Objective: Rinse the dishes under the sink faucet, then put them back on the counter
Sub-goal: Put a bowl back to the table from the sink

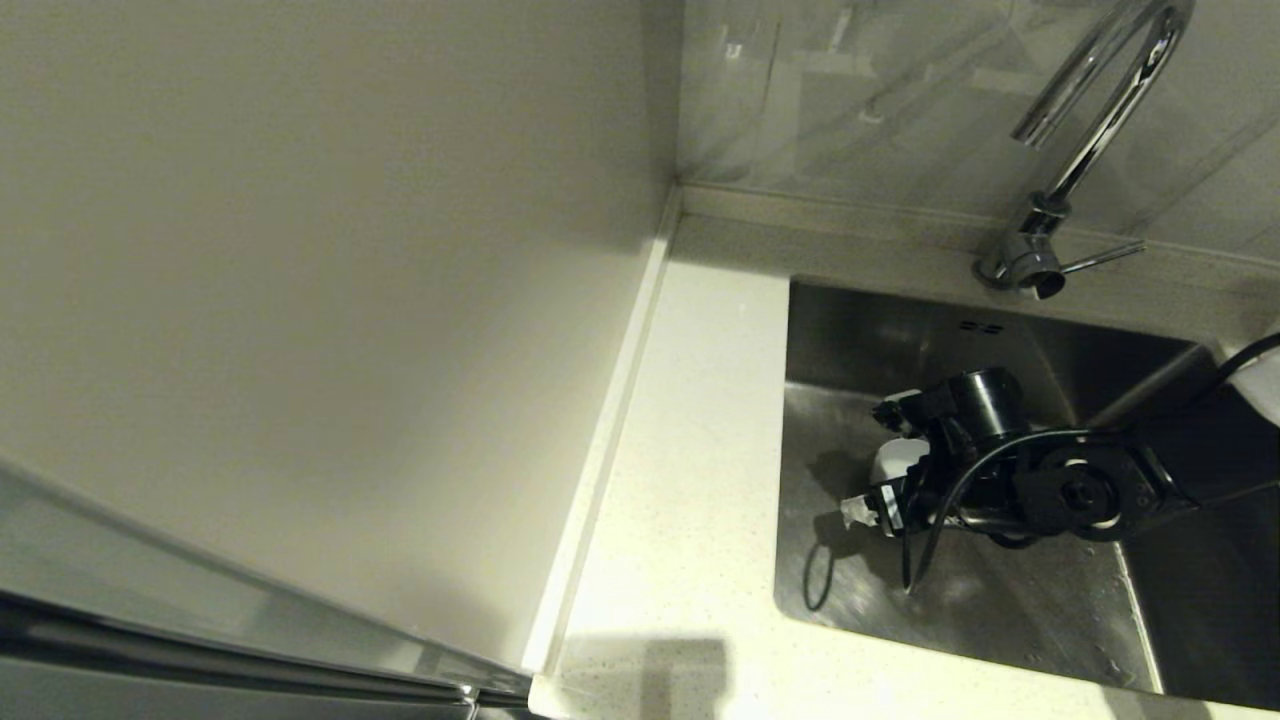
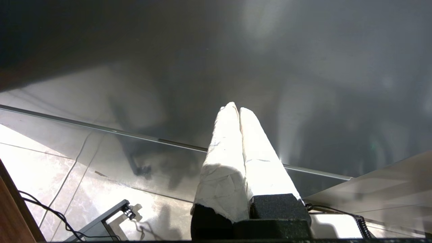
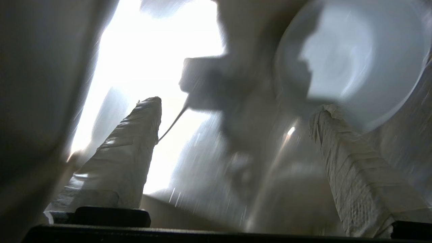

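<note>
My right gripper (image 1: 875,460) is down inside the steel sink (image 1: 1000,590), under and left of the chrome faucet (image 1: 1090,130). It is open (image 3: 238,105), its taped fingers (image 3: 135,145) wide apart. A white bowl (image 3: 357,64) lies on the sink floor just past one fingertip, with part of its rim reaching into the gap; nothing is gripped. From the head camera the white bowl (image 1: 900,458) peeks out beside the wrist. The pale blue and pink bowls are out of view, and the drain is hidden. My left gripper (image 2: 236,108) is shut on nothing, away from the sink.
The speckled white counter (image 1: 690,450) runs left of the sink, bounded by a raised edge strip (image 1: 610,420) and a cream wall panel (image 1: 330,280). The faucet lever (image 1: 1100,258) points right. Two overflow slots (image 1: 980,327) mark the back wall. A black cable (image 1: 940,510) loops off the wrist.
</note>
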